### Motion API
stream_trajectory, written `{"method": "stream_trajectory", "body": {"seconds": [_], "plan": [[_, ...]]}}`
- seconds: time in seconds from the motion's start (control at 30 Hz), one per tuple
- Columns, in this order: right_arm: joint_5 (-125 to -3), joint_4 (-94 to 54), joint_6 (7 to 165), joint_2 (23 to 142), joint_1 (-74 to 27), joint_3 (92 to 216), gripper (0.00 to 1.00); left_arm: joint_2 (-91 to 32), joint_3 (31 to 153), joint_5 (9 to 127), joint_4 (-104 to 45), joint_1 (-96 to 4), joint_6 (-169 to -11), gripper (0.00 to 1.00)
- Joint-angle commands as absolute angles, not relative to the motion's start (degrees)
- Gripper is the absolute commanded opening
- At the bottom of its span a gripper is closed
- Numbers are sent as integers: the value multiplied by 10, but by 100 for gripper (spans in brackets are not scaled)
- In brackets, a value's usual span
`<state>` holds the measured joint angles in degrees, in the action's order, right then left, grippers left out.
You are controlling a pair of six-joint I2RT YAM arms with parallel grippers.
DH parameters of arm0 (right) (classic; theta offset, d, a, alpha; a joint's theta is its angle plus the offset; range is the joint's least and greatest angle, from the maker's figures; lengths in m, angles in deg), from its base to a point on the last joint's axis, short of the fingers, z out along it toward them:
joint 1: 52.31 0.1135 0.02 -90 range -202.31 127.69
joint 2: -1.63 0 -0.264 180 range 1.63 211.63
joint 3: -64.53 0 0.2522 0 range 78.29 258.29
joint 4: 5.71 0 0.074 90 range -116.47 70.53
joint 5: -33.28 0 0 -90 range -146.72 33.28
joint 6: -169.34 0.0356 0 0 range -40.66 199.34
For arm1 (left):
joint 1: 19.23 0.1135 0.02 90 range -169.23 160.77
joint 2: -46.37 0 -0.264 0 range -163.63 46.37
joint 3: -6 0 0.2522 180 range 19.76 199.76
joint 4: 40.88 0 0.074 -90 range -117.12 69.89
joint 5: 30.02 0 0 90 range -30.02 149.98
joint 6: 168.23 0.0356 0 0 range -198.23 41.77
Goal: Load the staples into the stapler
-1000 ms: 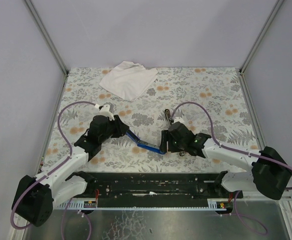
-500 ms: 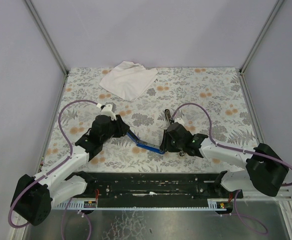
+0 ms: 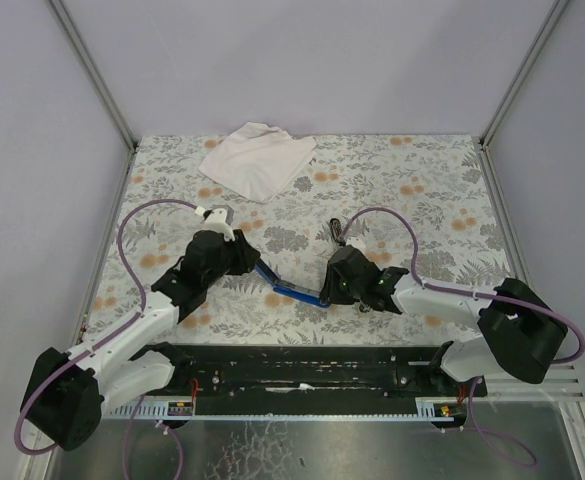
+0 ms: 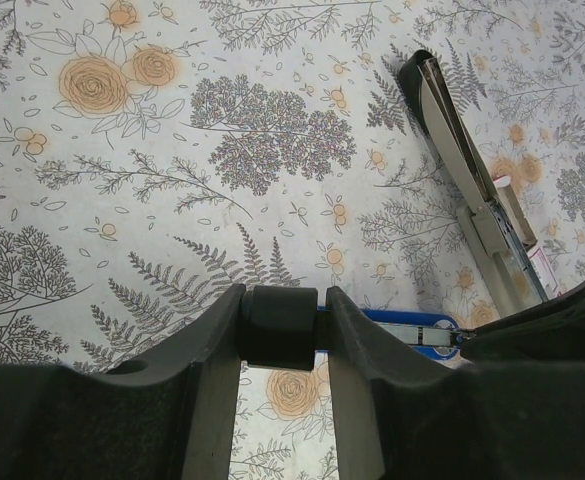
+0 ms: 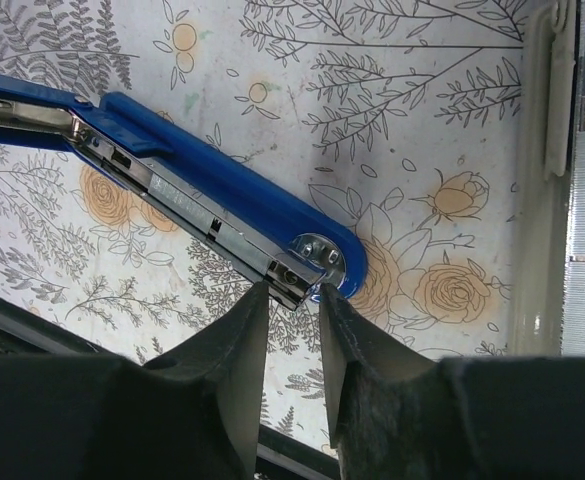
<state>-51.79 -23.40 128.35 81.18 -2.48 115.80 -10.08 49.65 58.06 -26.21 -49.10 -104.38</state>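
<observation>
Two staplers lie on the floral table cover [image 3: 422,190], with one crumpled white cloth [image 3: 257,160] at the far side and one staple box. The blue stapler [image 3: 290,291] is swung open and lies stretched out between the two grippers. The black stapler [image 4: 452,130], also open, lies just beyond the right gripper. Of the staples [image 4: 540,265], only a pink and white sliver of the box shows, just beside the black stapler's hinge end and mostly hidden behind the right gripper's body.

Two arms are at work. The left arm reaches forward and inward from its base, wrist angled down. The left gripper [image 4: 282,296] is clamped on the black rounded end of the blue stapler, a finger pressed to each side. The right arm stretches low across toward the centre. The right gripper [image 5: 290,293] has its fingers drawn narrow on the chrome tip of the blue stapler's magazine, both touching it
</observation>
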Motion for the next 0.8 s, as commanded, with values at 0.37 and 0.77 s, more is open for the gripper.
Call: {"method": "stream_trajectory", "body": {"seconds": [0.37,0.77], "plan": [[-530,-156,1281,845,-24,1139,31,-116,556,495,-253,-588,-1020,14],[-530,-144,1267,852,-24,1135,31,-239,630,338,-209,-744,-1071,40]]}}
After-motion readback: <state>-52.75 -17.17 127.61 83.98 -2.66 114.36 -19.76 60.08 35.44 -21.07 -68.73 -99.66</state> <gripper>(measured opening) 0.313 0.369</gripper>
